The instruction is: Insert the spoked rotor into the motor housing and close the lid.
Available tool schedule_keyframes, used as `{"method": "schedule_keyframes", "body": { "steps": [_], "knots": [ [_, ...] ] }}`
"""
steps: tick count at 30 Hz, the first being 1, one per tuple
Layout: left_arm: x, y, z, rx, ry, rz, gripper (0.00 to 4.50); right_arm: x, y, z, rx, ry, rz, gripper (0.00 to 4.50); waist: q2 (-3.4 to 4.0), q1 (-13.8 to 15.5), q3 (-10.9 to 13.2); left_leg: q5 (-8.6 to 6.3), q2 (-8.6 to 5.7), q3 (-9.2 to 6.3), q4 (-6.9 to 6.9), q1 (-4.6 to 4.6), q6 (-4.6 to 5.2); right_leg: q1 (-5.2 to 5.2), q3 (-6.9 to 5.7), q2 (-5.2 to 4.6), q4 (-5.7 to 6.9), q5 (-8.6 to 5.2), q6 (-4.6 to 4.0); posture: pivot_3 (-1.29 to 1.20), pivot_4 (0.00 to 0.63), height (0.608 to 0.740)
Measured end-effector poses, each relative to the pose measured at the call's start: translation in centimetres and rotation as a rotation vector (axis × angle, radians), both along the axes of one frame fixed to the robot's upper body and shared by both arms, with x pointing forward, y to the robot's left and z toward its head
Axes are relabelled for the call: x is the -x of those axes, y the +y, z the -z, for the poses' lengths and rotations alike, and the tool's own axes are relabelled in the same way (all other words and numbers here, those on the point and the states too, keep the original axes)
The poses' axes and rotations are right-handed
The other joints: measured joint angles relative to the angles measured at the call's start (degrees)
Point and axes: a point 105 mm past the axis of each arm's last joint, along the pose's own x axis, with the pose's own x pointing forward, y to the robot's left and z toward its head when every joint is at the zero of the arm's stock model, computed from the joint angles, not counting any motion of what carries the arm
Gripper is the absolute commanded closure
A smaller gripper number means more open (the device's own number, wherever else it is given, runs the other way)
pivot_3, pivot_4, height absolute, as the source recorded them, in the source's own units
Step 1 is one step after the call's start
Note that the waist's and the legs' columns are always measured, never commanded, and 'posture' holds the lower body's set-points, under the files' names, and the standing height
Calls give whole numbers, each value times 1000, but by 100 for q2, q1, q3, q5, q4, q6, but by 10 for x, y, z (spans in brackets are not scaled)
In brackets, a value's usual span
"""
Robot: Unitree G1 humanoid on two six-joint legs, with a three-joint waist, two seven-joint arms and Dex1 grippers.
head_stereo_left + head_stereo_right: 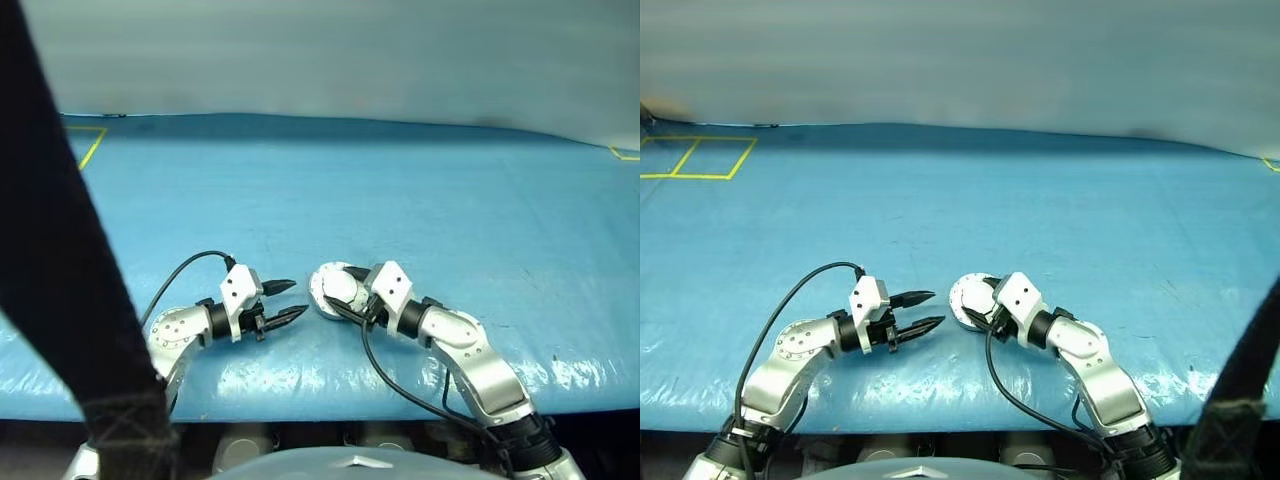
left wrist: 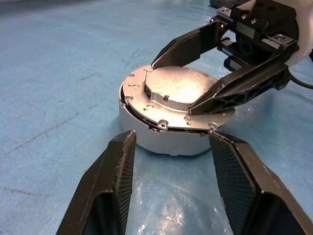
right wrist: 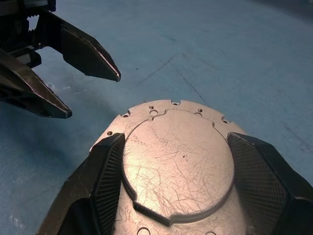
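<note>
The motor housing [image 2: 166, 142] is a pale round puck on the blue table, just ahead of both hands. The lid [image 2: 181, 85] lies down over it with its plain silver outer face up, and a thin gap shows along one edge. My right gripper [image 2: 172, 88] is closed on the lid, its fingers [image 3: 105, 176] gripping the raised middle from either side. My left gripper [image 1: 299, 298] is open and holds nothing, its tips just short of the housing [image 1: 330, 288] wall. The spoked rotor is hidden.
The blue cover [image 1: 1040, 210] runs far back and out to both sides. Yellow tape squares [image 1: 700, 157] mark its far left corner. The table's front edge [image 1: 940, 415] is close behind the arms. A black strap [image 1: 60, 250] hangs in front of the camera.
</note>
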Motion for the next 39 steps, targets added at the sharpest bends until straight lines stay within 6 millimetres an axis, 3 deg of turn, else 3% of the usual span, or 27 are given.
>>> {"method": "schedule_keyframes", "body": {
  "steps": [15,33,36,39],
  "knots": [
    [-1,-3,0,12,-3,0,1958,-8,7,6,-15,0,45,1498,-8,-103,-5,6,4,0,1,13,-10,9,-1,0,2,-7,17,0,150,740],
    [-6,-7,-2,17,-14,-33,1958,-9,-3,12,27,7,45,1498,-20,-15,-20,5,-2,-3,0,33,3,10,-13,-58,-9,2,5,0,150,740],
    [-12,-10,-2,30,-23,-54,2579,-9,-3,12,26,7,43,1498,-20,-17,-21,5,-2,-3,0,33,3,9,-13,-57,-8,2,5,0,150,740],
    [-13,-12,-2,47,-31,-66,3602,-8,-2,11,26,6,41,1498,-21,-19,-21,5,-1,-3,-4,31,3,6,-13,-56,-9,3,-1,0,150,740]
  ]
}}
